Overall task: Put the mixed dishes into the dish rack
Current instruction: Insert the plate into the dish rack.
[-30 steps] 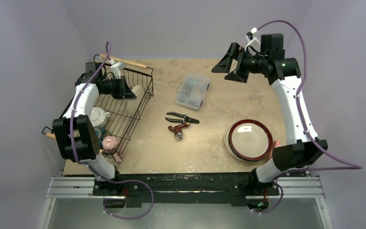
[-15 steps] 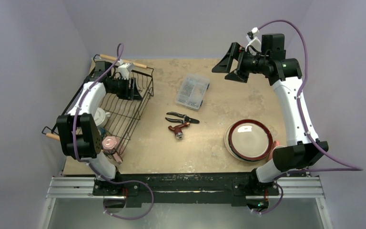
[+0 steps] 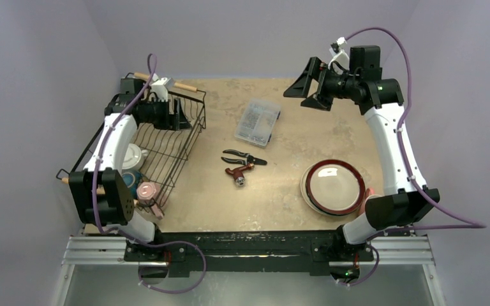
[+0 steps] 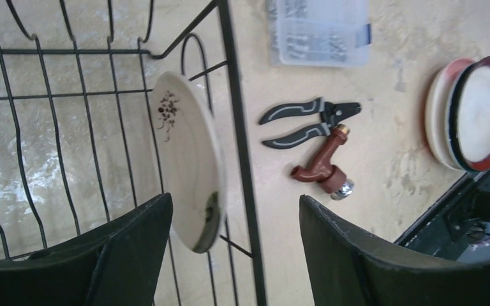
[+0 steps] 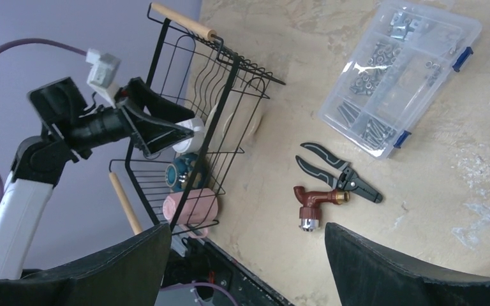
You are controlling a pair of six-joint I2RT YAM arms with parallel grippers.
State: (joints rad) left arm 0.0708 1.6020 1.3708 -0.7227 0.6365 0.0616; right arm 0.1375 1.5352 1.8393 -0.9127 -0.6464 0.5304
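My left gripper [image 4: 233,210] hangs over the far end of the dish rack [image 3: 185,153], which runs along the left edge of the tabletop from the far-left corner toward the near-left one. Its fingers are spread wide and grasp nothing. In the left wrist view a cream plate [image 4: 188,172] stands on edge inside the rack, leaning against the wire wall that faces the middle of the table, and I can't tell whether its lower rim sits in a ribbed slot. As I read it, the step in hand is getting this arm clear without disturbing that plate. I would keep the fingers wide and rise straight up, with no sideways drift, because the plate is thin and upright and a brush from a pad would tip it. I would also mind the top wire and the wooden handle at the far end. A white cup [image 3: 132,155] and a pink mug [image 3: 147,190] sit toward the near end of the rack. The red-black-rimmed plate [image 3: 335,185] tops a stack near the near-right corner, well apart from the rack. My right gripper [image 3: 307,89] is raised over the far-right part of the table, jaws apart and empty. For that stack I would pinch one rim only, and route past the pliers [image 3: 244,157] and the clear box [image 3: 258,121].
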